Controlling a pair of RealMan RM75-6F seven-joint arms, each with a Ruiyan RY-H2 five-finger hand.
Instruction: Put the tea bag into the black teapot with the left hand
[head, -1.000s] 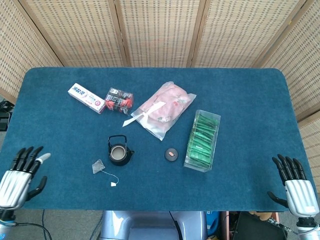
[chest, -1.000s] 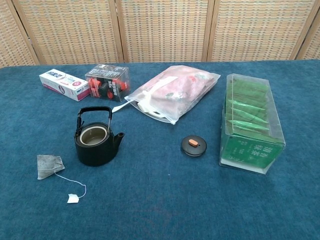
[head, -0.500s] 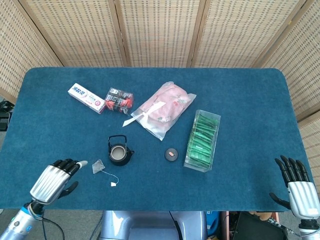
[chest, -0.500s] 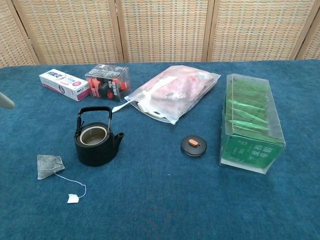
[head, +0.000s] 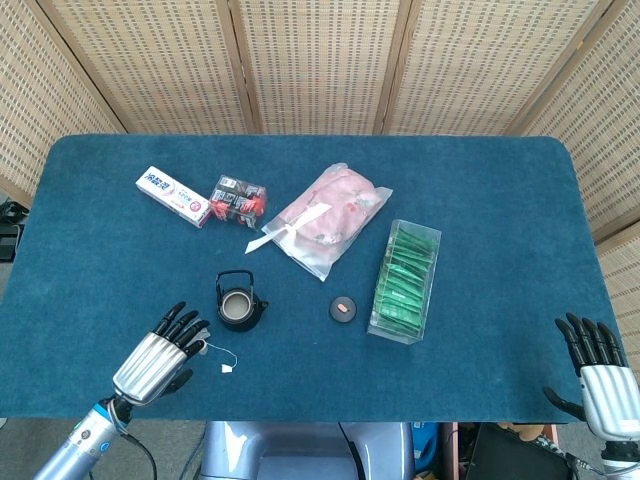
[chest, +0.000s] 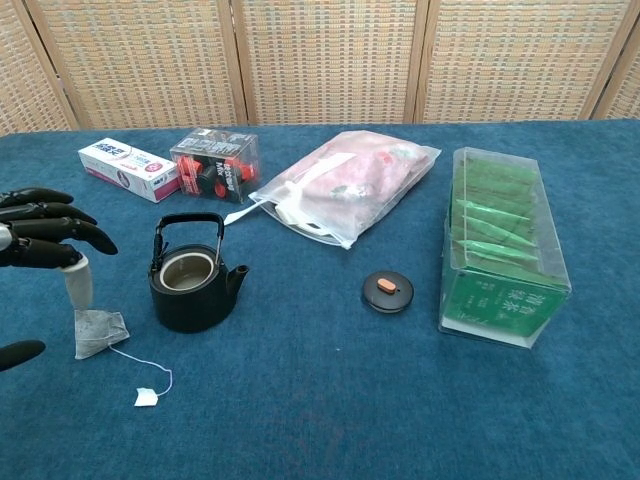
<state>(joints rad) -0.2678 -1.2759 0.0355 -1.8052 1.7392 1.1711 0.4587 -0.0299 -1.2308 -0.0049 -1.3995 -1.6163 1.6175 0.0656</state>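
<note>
The black teapot (head: 240, 303) (chest: 192, 282) stands uncovered left of centre, handle upright. Its black lid (head: 342, 309) (chest: 387, 291) lies on the cloth to the right. In the chest view the grey tea bag (chest: 98, 331) lies flat left of the pot, its string running to a white tag (chest: 144, 398) (head: 226, 368). My left hand (head: 160, 355) (chest: 40, 240) hovers over the bag with fingers spread and holds nothing; one pale fingertip (chest: 78, 282) points down just above it. The head view has the bag hidden under those fingers. My right hand (head: 600, 375) is open at the front right corner.
A toothpaste box (chest: 128, 168) and a red-black pack (chest: 213, 165) lie behind the teapot. A pink bag (chest: 345, 190) sits mid-table and a clear box of green tea packets (chest: 500, 245) to the right. Woven screens close off the back.
My left hand has travelled from the front left corner rightward, and now it covers the tea bag. The right hand has shifted slightly toward the frame's edge. No object has moved.
</note>
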